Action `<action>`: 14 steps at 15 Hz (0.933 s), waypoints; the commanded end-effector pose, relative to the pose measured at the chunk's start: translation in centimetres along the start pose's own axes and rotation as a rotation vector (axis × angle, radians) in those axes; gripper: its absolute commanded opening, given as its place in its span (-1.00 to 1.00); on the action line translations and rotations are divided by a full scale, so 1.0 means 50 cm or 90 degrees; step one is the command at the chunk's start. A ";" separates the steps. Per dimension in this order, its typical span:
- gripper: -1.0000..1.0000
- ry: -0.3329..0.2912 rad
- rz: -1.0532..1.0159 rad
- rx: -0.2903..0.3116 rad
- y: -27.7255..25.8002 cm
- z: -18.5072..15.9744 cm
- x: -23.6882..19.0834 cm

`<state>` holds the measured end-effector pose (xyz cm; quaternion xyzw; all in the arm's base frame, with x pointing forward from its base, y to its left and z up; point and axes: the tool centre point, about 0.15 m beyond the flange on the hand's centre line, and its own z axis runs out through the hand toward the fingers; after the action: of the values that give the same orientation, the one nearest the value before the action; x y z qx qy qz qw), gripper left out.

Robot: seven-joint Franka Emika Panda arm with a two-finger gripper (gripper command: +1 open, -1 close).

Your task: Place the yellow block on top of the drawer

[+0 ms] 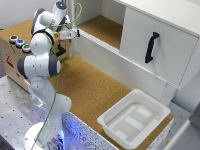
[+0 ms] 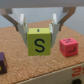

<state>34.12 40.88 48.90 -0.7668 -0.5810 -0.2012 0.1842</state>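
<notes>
Hanging between the jaws of the gripper (image 2: 38, 31), the yellow block (image 2: 39, 41) with a black letter S on its face is clamped from both sides and lifted clear of the cork table (image 2: 47, 67). A pink block (image 2: 68, 47) sits on the cork just beside it, and a purple one (image 2: 2, 62) shows at the wrist view's edge. Over at the exterior view's right stands the drawer (image 1: 160, 42), white with a black bar handle (image 1: 151, 47), well apart from the arm (image 1: 44, 50), with a shallow white bin (image 1: 134, 117) nearer the table's edge.
</notes>
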 end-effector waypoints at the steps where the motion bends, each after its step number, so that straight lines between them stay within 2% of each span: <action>1: -1.00 0.056 -0.086 0.065 -0.018 0.083 0.037; 7: -1.00 0.051 -0.117 0.090 -0.013 0.145 0.058; 14: -1.00 0.048 -0.112 0.070 0.013 0.183 0.082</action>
<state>34.31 46.68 44.16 -0.7070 -0.6446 -0.2095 0.2020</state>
